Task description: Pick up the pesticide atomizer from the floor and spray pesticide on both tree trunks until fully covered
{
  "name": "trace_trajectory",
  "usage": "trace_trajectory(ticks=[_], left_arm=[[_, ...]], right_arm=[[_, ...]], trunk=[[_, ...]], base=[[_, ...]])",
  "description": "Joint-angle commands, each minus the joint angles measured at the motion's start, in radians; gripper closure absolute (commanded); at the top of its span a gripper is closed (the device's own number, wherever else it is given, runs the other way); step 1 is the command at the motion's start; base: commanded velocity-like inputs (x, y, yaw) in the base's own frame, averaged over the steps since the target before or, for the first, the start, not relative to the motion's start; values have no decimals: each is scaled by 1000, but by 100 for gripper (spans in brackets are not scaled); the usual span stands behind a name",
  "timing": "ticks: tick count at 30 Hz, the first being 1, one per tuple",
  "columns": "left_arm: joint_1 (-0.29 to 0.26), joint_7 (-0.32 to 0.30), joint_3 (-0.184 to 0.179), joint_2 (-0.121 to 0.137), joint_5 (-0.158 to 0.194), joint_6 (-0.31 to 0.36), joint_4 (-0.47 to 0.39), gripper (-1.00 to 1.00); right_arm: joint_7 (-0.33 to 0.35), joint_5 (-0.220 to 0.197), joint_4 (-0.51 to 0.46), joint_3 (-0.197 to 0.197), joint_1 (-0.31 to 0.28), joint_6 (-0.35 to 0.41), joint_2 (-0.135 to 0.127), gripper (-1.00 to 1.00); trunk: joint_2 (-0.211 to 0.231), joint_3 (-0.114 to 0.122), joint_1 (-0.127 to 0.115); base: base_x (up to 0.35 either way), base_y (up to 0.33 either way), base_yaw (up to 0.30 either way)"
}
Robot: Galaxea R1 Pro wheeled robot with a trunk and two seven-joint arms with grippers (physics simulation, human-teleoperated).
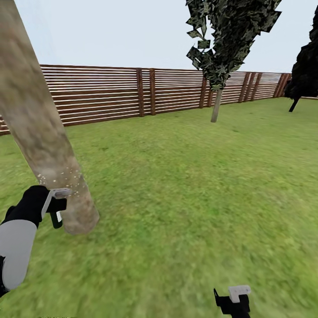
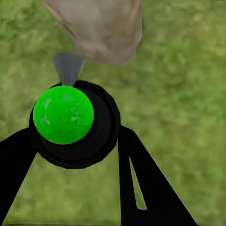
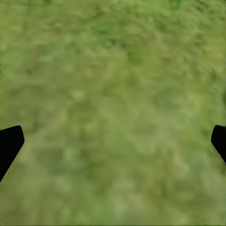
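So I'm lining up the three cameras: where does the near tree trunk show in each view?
Head view: near tree trunk leans up the left side, left gripper beside its base.
Left wrist view: its base beyond the atomizer.
Right wrist view: not in it.
Shared landmark: the lawn.

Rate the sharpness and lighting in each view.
Head view: fence crisp, near trunk soft, light flat, no cast shadows. Left wrist view: atomizer sharp between the fingers, lawn blurred. Right wrist view: grass smeared throughout, dark fingertips at the edges.
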Motion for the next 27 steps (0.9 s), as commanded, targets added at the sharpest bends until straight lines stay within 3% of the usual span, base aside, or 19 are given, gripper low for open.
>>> trace_trajectory(ticks=[1,5,9,15,17,19,20,22,23,24,25,26,27], left_arm=[[0,-9,2,-1,-11,3,-1,100],[23,-10,8,3,-10,-2,8,100],[159,-11,13,7,-7,-18,2,100],[243,-14,13,3,-3,-116,15,100],[279,-17,12,-2,-2,-174,17,100],[349,-63,3,-19,-6,-304,17,100],[386,-111,-16,-30,-14,-380,17,100],[464,-259,-121,-36,-33,-586,17,100],[498,-323,-175,-34,-42,-671,17,100],[528,-417,-260,-32,-68,-787,19,100],[545,-536,-370,-38,-147,-881,39,100],[548,-568,-397,-41,-177,-893,44,100],[549,-638,-444,-48,-217,-905,46,100]], right_arm=[[-6,11,1,-4,0,-3,0,-100],[-6,11,0,-4,0,-3,0,-100],[-6,11,1,-4,0,-3,0,-100],[-7,10,0,-6,0,-3,0,-100],[-7,10,-4,-6,-1,-3,0,-100],[-4,16,-8,-2,-1,0,0,-100],[-2,39,-11,18,-1,5,0,-100],[8,168,-73,121,-1,14,1,-100],[22,213,-106,145,-1,16,2,-100],[98,269,-141,161,-1,27,3,-100],[368,347,-225,170,-1,96,2,-100],[455,358,-271,171,-1,121,2,-100],[603,369,-347,172,-1,153,1,-100]], trunk=[[0,-1,0],[0,-1,0],[0,-1,0],[0,-1,0],[0,-1,0],[0,-1,0],[0,-1,0],[0,-1,0],[0,-1,0],[0,-1,0],[0,-1,0],[0,-1,0],[0,-1,0]], base=[[163,-253,275],[116,-259,276],[10,-273,275],[-174,-214,204],[-296,-133,24],[-303,-127,6],[-305,-122,2],[-242,-75,1],[-95,-27,0],[-39,-11,0],[-7,-2,0],[-3,-1,0],[0,0,0]])
